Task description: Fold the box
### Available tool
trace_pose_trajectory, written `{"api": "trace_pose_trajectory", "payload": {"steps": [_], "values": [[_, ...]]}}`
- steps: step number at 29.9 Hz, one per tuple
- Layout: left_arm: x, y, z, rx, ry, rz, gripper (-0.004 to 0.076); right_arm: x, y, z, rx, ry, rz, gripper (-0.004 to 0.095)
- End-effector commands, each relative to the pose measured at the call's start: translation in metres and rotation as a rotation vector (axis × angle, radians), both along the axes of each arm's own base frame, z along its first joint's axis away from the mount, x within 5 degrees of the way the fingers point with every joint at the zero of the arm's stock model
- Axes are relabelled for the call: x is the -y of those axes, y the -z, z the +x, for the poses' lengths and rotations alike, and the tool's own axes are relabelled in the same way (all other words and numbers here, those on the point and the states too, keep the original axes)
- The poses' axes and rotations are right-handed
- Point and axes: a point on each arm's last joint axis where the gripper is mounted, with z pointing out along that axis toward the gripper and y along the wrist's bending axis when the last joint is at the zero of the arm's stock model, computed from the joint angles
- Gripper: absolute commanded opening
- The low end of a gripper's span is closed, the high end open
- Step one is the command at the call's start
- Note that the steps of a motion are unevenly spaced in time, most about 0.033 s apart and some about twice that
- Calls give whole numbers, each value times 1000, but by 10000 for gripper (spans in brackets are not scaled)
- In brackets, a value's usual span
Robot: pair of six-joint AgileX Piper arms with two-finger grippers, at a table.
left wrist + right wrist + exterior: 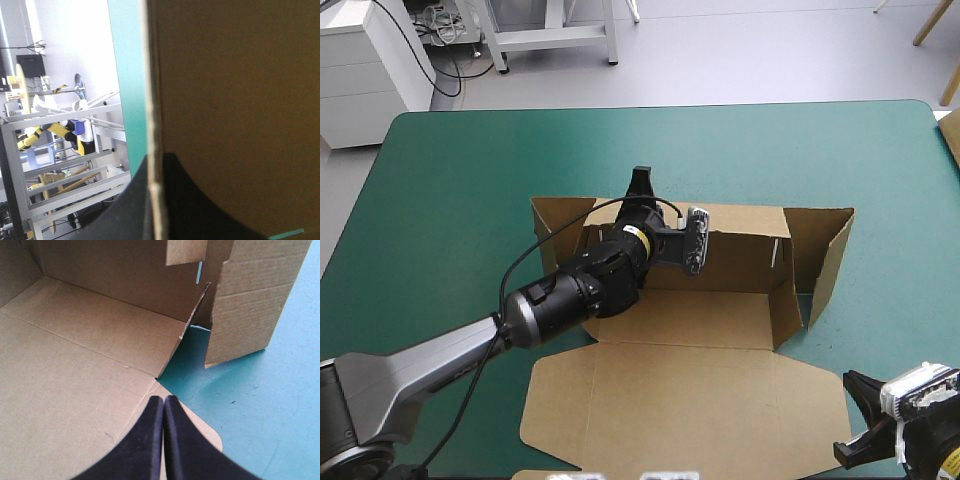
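The brown box point(700, 318) lies mid-table with its far wall and side walls raised and its lid point(670, 405) flat toward the front. My left gripper point(640, 183) reaches over the box floor to the far wall's top edge. In the left wrist view that edge point(150, 100) runs between the black fingers point(175, 200), which are shut on it. My right gripper point(850, 385) is shut and empty, its tips point(164, 399) just over the lid's right corner point(60, 405). The right side wall point(250, 305) stands splayed outward ahead of it.
Bare teal-green cover point(890, 180) surrounds the box on the right and at the back. The right flap point(825, 255) leans outward from the box. A brown edge point(952, 135) shows at the table's right edge.
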Motion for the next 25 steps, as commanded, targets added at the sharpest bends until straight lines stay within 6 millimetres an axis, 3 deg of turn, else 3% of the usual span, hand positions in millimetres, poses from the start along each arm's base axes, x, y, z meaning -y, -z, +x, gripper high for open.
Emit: {"api": "trace_pose_trajectory", "payload": {"steps": [1, 5, 10, 12, 18, 20, 25], "values": [[-13, -8, -14, 50, -24, -47, -8, -1, -14, 3, 84, -4, 26, -20], [-16, 8, -28, 58, -40, -42, -8, -1, -14, 3, 86, -4, 25, -20], [-20, 13, -40, 118, -60, -26, -8, -1, -14, 3, 91, -10, 15, -1], [-23, 14, -43, 120, -55, -22, -8, -2, -14, 3, 91, -18, 12, 71], [-32, 9, -49, 109, -51, -55, -8, -3, -14, 2, 97, -36, -1, 469], [-33, 6, -51, 102, -40, -79, -8, -3, -14, 2, 96, -35, 0, 510], [-34, 0, -54, 109, -9, -103, -8, -3, -14, 2, 94, -35, 4, 503]]}}
